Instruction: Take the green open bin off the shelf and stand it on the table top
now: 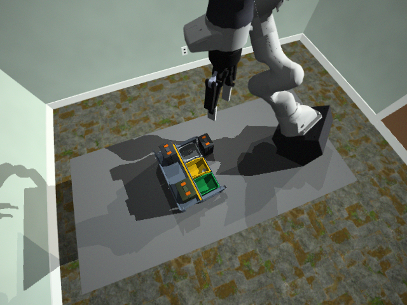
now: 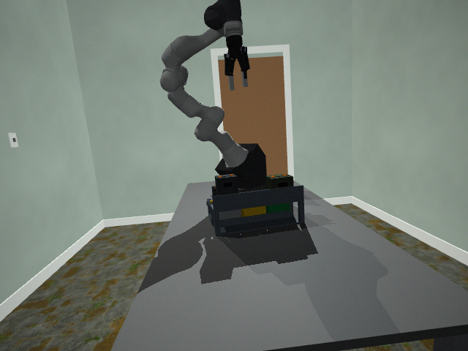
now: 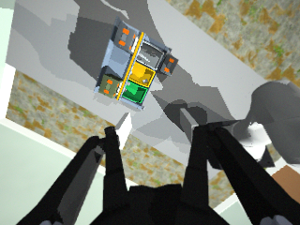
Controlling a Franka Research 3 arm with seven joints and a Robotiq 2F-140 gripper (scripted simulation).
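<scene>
The green open bin (image 1: 206, 183) (image 2: 278, 208) (image 3: 135, 92) sits at one end of the row on the blue-grey shelf (image 1: 173, 172) (image 2: 260, 197) (image 3: 115, 58). Beside it are the yellow bin (image 1: 197, 167) (image 2: 254, 210) (image 3: 142, 74), then a clear-grey bin (image 1: 191, 153) (image 3: 150, 53). Parts in the green bin cannot be made out. My gripper (image 1: 219, 106) (image 2: 238, 83) (image 3: 155, 117) is partly open and empty, pointing down, high above the table (image 1: 114, 269) (image 2: 227, 313) and well away from the bins.
A dark box with orange marks (image 1: 168, 154) (image 2: 227, 186) (image 3: 126, 38) and an olive one (image 1: 186, 192) (image 2: 279, 184) (image 3: 110, 86) stand on the shelf's top. Another dark box (image 1: 206, 144) (image 3: 169, 65) stands by the clear-grey bin. A yellow strip runs behind the bins.
</scene>
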